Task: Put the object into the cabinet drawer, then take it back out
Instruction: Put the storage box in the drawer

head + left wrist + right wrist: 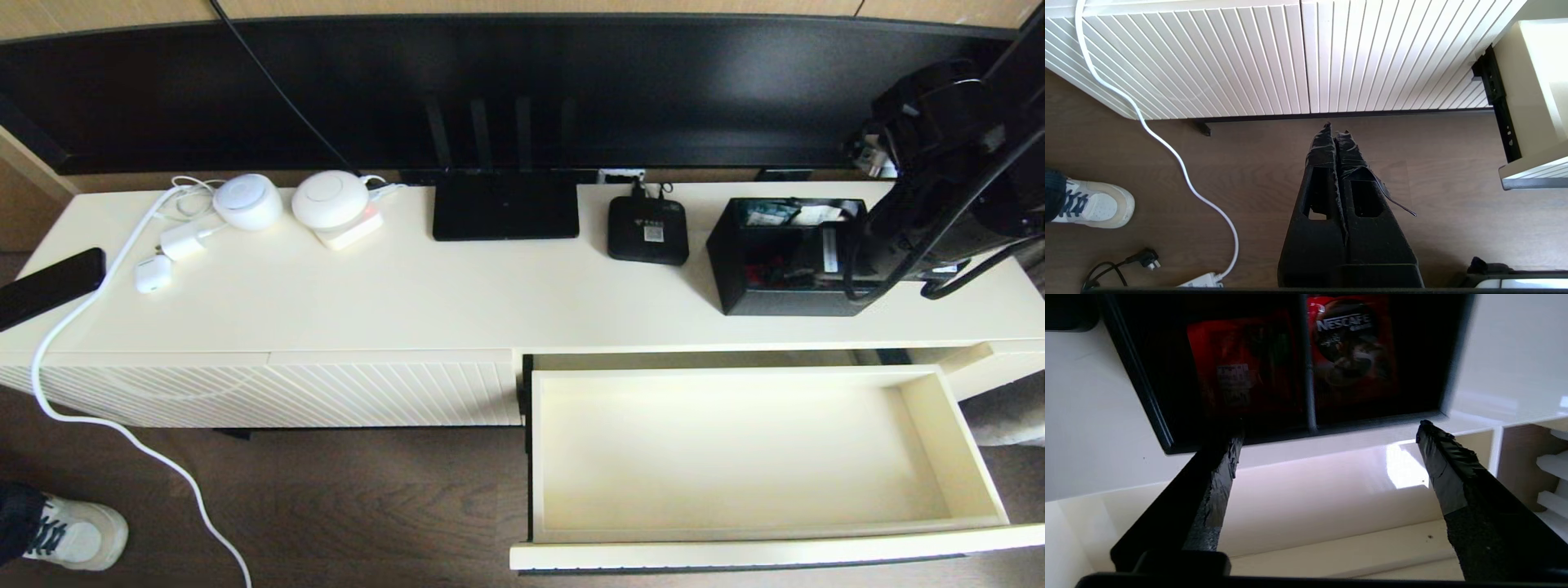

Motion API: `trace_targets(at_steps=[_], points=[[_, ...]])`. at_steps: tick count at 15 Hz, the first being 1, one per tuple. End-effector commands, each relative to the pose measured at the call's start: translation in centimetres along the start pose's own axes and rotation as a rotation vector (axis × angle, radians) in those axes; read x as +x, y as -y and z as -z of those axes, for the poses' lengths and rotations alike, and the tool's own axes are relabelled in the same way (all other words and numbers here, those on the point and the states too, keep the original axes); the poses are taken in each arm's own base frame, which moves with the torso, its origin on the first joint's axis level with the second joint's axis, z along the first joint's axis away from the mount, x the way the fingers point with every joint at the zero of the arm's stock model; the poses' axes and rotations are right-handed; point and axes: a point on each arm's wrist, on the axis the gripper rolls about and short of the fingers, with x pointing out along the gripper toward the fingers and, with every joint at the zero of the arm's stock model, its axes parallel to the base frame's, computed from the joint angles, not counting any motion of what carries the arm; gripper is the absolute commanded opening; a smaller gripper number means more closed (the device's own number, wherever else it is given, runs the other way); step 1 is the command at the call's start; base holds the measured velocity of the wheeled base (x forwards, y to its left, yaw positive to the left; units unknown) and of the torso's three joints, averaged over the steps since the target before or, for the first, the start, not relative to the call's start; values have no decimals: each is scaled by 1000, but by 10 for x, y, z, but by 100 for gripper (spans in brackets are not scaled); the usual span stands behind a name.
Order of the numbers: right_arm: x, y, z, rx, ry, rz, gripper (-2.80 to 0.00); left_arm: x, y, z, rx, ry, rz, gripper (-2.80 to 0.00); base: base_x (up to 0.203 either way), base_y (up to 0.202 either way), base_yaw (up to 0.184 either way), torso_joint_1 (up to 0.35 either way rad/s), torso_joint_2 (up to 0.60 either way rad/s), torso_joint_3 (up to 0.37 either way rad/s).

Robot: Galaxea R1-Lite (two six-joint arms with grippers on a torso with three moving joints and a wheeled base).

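You see the organizer box (763,282) partly hidden behind the right arm; its far compartments' contents stay unreadable.

"NESCAFE" on red packet (1352,355) (inside organizer box (1147,400)).

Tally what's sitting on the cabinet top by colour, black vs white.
Black: 4 (phone, router, set-top box, organizer box)
White: 4 (two round devices, charger plug, small earbud-type case)
Total: 8, not counting the white cable.
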Motion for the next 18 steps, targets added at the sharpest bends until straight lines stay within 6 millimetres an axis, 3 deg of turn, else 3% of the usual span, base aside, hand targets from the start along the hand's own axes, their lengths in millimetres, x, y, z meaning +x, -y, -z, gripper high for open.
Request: trace_targets(at_steps=[1,8,11,18], points=[[21,-5,2,-18,-27,3,0,0,0,0,1,-1,0,-280,0,0,0,0,0,0],[33,-1,-14,-106,89,-60,0,0,0,0,1,-1,0,-280,0,0,0,0,0,0],[44,9,-13,-119,69,-36,0,0,0,0,1,-1,0,-280,0,0,0,0,0,0],[55,9,-10,-62,31,-86,0,0,0,0,1,-2,0,-280,0,0,0,0,0,0]])
